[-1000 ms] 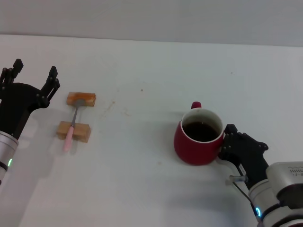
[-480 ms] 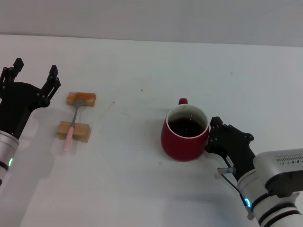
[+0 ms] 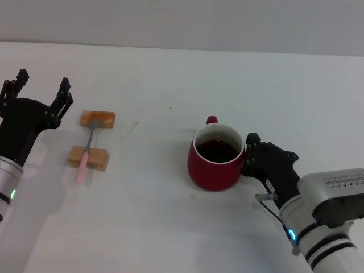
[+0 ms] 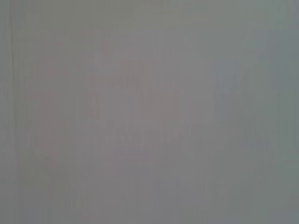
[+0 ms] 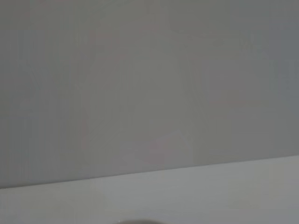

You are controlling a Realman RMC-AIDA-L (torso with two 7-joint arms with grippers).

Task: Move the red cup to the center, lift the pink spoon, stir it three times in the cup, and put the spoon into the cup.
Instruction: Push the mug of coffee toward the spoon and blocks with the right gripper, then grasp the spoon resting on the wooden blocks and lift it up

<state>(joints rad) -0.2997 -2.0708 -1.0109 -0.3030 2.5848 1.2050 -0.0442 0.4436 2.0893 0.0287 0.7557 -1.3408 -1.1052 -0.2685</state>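
The red cup (image 3: 213, 168), filled with dark liquid, stands upright on the white table (image 3: 170, 227) a little right of the middle, its handle pointing away from me. My right gripper (image 3: 254, 160) presses against the cup's right side. The pink spoon (image 3: 86, 153) lies across two tan wooden blocks at the left, with its pink handle toward me and its metal bowl on the far block. My left gripper (image 3: 42, 85) hovers open just left of the spoon and holds nothing. Neither wrist view shows the cup or the spoon.
The far wooden block (image 3: 98, 119) and the near wooden block (image 3: 89, 158) hold the spoon off the table. A grey wall (image 3: 182, 23) runs along the table's far edge. Bare tabletop lies between the blocks and the cup.
The cup and my right gripper have slid together to the left and slightly away from me, toward the table's middle. The left arm and the spoon have stayed still.
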